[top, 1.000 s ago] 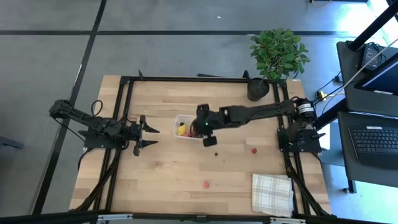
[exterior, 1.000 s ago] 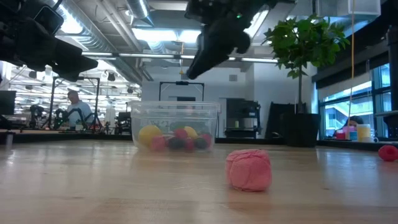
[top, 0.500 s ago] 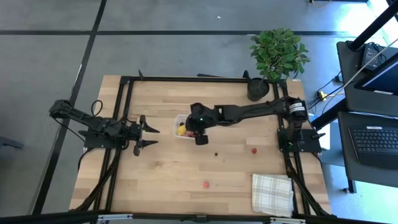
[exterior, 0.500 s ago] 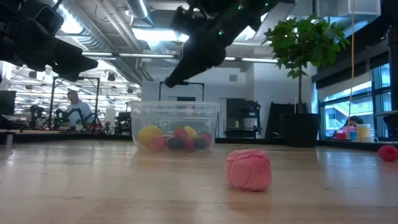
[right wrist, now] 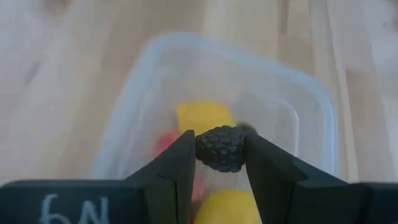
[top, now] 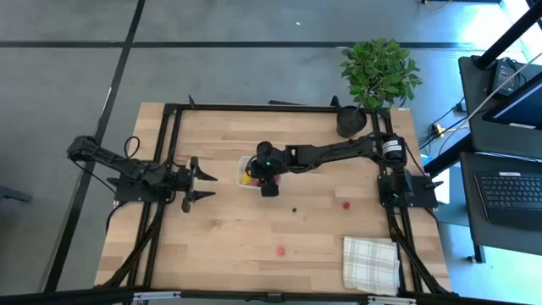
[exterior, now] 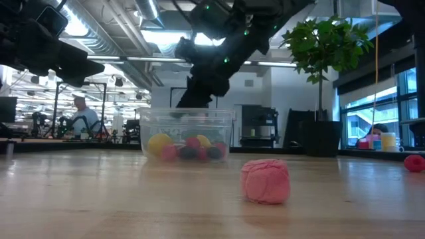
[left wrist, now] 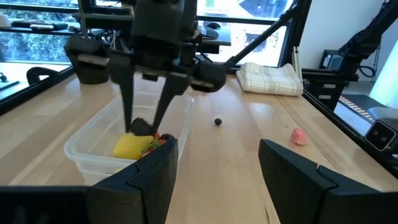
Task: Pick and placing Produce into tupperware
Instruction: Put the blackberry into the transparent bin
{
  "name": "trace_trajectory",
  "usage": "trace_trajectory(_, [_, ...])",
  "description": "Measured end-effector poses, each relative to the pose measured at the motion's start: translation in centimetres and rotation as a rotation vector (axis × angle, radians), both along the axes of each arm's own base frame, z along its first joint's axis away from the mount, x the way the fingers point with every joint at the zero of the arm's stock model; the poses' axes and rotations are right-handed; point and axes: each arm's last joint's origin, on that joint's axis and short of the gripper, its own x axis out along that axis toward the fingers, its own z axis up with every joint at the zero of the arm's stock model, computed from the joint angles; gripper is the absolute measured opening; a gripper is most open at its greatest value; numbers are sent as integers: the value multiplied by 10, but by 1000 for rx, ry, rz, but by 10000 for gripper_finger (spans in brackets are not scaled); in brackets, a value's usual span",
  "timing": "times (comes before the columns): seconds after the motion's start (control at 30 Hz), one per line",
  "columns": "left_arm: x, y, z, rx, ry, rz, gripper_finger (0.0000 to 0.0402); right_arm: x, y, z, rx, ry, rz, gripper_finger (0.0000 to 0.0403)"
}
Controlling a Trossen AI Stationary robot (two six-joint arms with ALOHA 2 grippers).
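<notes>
The clear tupperware (top: 246, 174) (exterior: 186, 135) (right wrist: 298, 112) stands on its base mid-table and holds yellow lemon-shaped pieces (left wrist: 130, 147) and red and dark berries. My right gripper (right wrist: 221, 149) (top: 268, 185) (left wrist: 144, 121) hangs over the tub's opening, shut on a dark berry. My left gripper (left wrist: 217, 165) (top: 203, 185) waits open to the tub's left, level with the table. Loose produce lies on the wood: a dark ball (top: 294, 209) (left wrist: 217, 121) and two red pieces (top: 345, 204) (top: 280, 251). My right gripper pinches a dark, knobbly berry (right wrist: 220, 148) between its two fingertips (right wrist: 182, 163), one on each side of it. The fingers come from above, pointing down into the tub. The berry is lifted clear, just above the yellow pieces inside.
A checked white cloth (top: 370, 263) (left wrist: 269, 78) lies at the near right corner. A potted plant (top: 378, 72) stands at the far right. A pink piece (exterior: 265, 180) lies close to the low camera. A black frame borders the table. Bare wood lies near the tub.
My right gripper has moved toward the table's left, from beside the tub's right end to over its opening, and has come down toward its rim. The tub and the loose pieces have stayed put.
</notes>
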Motion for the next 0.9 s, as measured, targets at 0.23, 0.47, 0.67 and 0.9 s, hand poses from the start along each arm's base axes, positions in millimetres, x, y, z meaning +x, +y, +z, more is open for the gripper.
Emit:
trace_trajectory(0.23, [0, 0, 0, 0, 0, 0, 218, 2, -7, -9, 6, 20, -22, 130])
trace_trajectory(0.47, [0, 0, 0, 0, 0, 0, 218, 3, -7, -17, 6, 33, -23, 130])
trace_trajectory(0.67, [0, 0, 0, 0, 0, 0, 218, 3, -7, -22, 17, 51, -27, 130])
trace_trajectory(0.9, [0, 0, 0, 0, 0, 1, 218, 4, -8, -21, 11, 47, -25, 130])
